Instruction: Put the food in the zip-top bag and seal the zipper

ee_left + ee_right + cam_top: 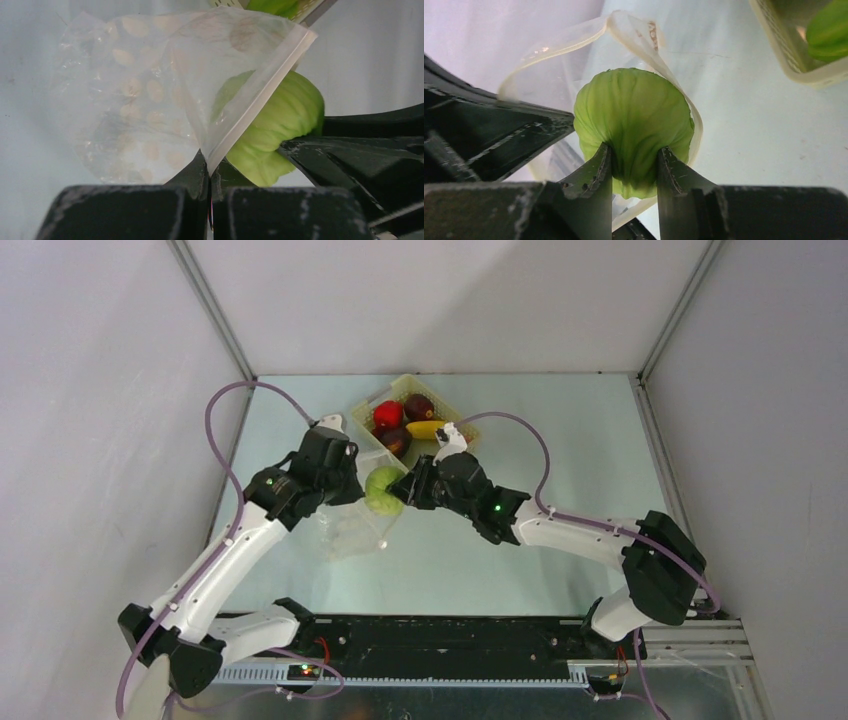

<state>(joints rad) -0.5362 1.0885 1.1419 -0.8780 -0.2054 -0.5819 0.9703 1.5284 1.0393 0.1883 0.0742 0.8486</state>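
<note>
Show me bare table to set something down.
Bare: the table's right half, between the basket, the right arm and the wall; also the near strip between the zip-top bag and the black rail. Crowded: the centre, where the left fingers and right fingers meet at the bag and green toy vegetable.

The food piece (634,115) between the right jaws was pale green, ribbed; the zip-top bag (135,100) in the left jaws, clear with white dots; the basket (819,78) beyond the jaws, pale yellow, latticed
</note>
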